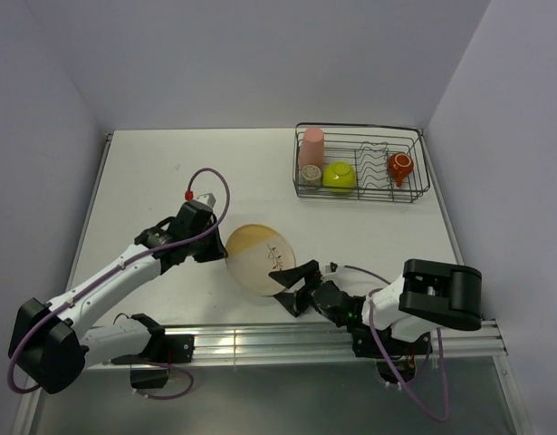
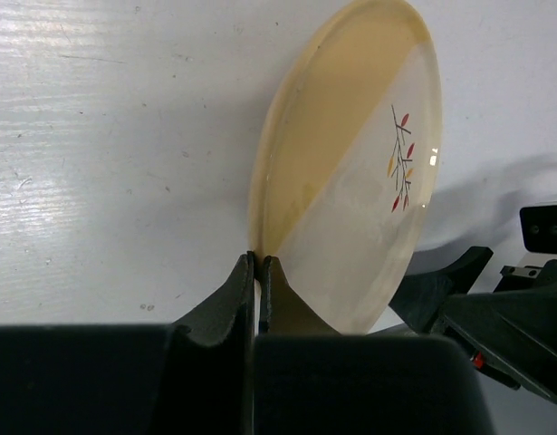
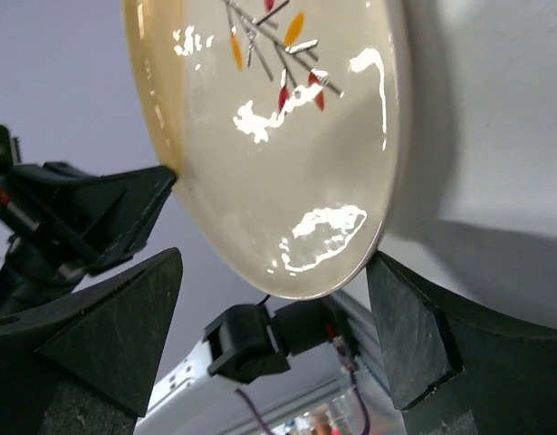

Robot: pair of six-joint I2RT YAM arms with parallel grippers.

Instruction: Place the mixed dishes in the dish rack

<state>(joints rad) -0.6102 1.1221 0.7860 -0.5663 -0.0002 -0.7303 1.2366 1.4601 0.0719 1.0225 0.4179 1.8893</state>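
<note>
Pinching the plate by its rim, the left gripper sits at centre-left of the top view, with its fingers clenched on the plate's edge at the bottom of the left wrist view. The plate is held tilted over the white table, showing its twig motif. Whether any part of the rim touches the table cannot be told.

The right gripper is at the plate's lower-right edge in the top view. Its jaws are spread wide, and in the right wrist view one finger stands on each side of the plate's lowest part. The right-hand finger is just beside the rim, but contact cannot be told.

The rack stands at the upper right of the top view, well apart from the plate. At its left end are the tumbler and, just below it, the cup. The bowl lies beside the cup. The mug sits at the rack's right end, with bare slot wires between it and the bowl.
</note>
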